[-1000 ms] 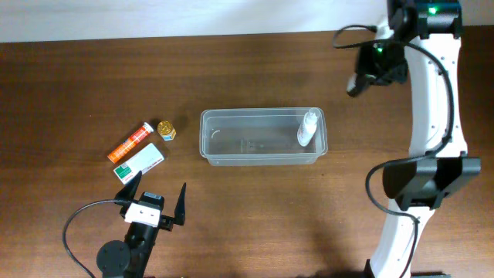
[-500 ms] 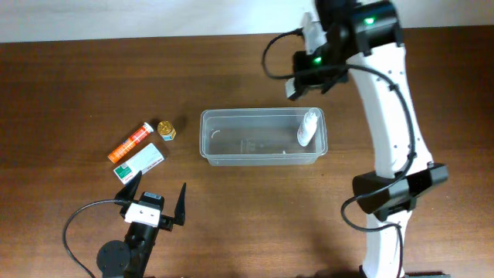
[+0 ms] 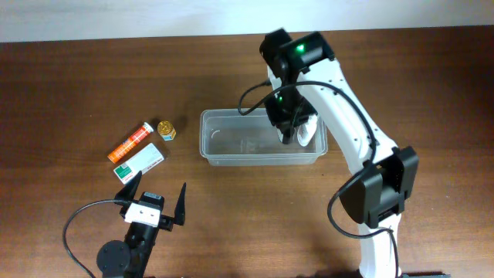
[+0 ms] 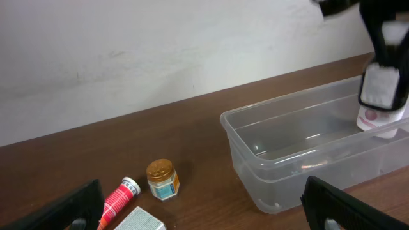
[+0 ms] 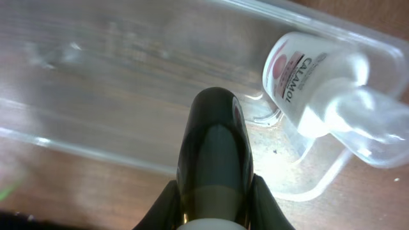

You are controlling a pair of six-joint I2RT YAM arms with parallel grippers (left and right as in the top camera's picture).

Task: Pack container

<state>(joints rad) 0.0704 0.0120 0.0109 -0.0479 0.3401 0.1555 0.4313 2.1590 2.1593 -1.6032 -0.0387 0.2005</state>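
Overhead view: the right gripper (image 3: 287, 127) hangs over the right-hand half of the container (image 3: 224, 137), a clear plastic tub with rounded corners and a raised rim that sits near the middle of the dark wood-grain table (image 3: 62, 85). The tub's long axis runs left to right across the table, and it lies directly beneath the right arm's fingers, so a release looks like the step in hand. In the right wrist view those fingers are pinched on what appears to be a dark item (image 5: 214, 134), glossy and rounded; what it is cannot be read. Just beside it, at the tub's right end, is a white bottle (image 5: 300, 80) of smooth plastic with a pinkish label and a pale cap. The bare, see-through floor of the tub stretches away to the left of the fingers, which is the roomier side for a drop.

The left gripper (image 3: 154, 197) rests well apart from the tub at the near left, its black fingers spread wide and holding nothing. Beyond it, to the left of the tub, lie three unpacked things: an orange tube (image 3: 130, 142), a small jar (image 3: 166, 129) with a gold lid, and a green-and-white box (image 3: 139, 162) of cardboard. The left arm is the nearer one to these.
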